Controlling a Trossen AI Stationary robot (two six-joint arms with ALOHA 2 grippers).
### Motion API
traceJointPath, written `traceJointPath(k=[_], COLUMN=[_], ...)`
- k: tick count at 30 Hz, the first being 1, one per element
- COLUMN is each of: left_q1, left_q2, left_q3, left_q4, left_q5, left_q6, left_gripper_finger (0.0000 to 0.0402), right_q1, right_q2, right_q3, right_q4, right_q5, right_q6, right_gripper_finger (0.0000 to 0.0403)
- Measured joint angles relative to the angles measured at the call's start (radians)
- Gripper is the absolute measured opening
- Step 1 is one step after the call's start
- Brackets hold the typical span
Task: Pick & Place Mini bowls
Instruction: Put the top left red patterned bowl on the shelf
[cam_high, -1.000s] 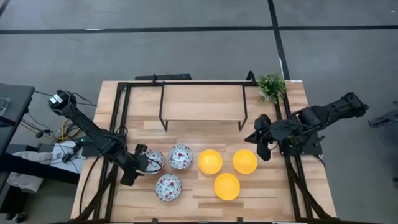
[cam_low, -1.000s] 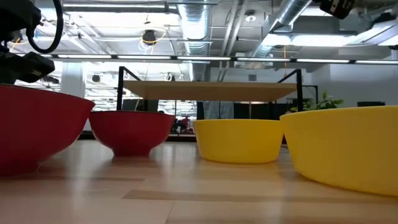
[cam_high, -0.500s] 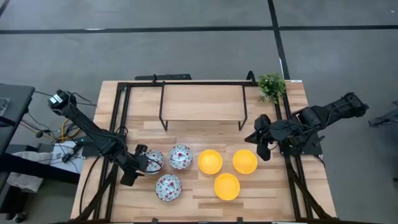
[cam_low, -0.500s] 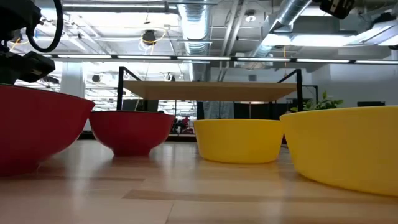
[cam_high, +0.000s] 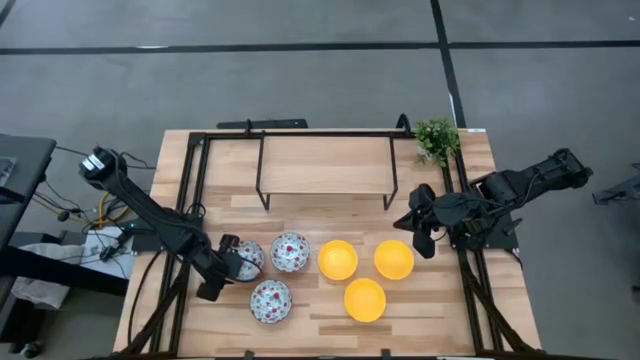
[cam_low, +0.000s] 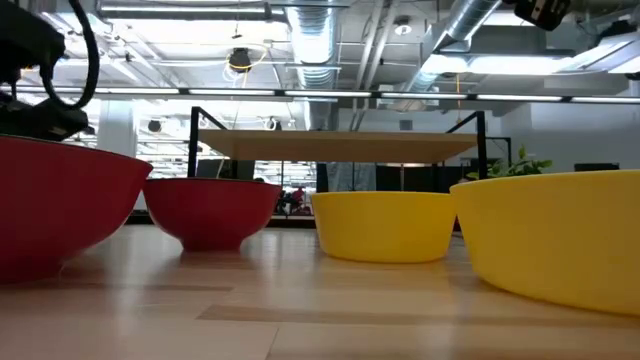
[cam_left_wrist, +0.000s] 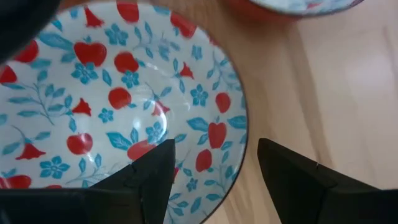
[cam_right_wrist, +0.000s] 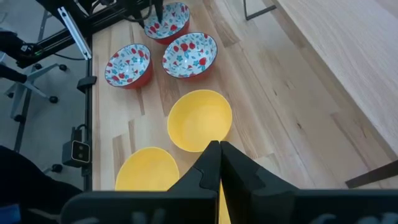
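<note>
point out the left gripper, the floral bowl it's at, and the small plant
left gripper (cam_left_wrist: 214, 168), left wrist view, gap between fingertips
floral bowl (cam_left_wrist: 118, 112), left wrist view, inner surface
small plant (cam_high: 437, 137), high view, leaves

The leftmost floral bowl (cam_high: 246, 259) is half covered by the left end effector (cam_high: 232, 262) in the high view. From the left wrist, its rim gets cut off. In the low view, the nearest yellow bowl (cam_low: 560, 235) is cropped too.
</note>
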Motion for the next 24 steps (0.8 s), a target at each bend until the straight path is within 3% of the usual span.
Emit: traceJointPath(k=[10,24], left_q1=[0.000,0.000], left_q2=[0.088,0.094], left_q3=[0.000,0.000], left_q4=[0.025,0.038], left_q5=[-0.001,-0.001], left_q6=[0.000,0.000], left_gripper_finger=[0.0227,0.0210], right_q1=[0.000,0.000], right_q2=[0.000,0.000], right_q3=[0.000,0.000], right_q4=[0.000,0.000], right_q5=[0.000,0.000], right_q6=[0.001,0.001], right_gripper_finger=[0.0000,0.0000])
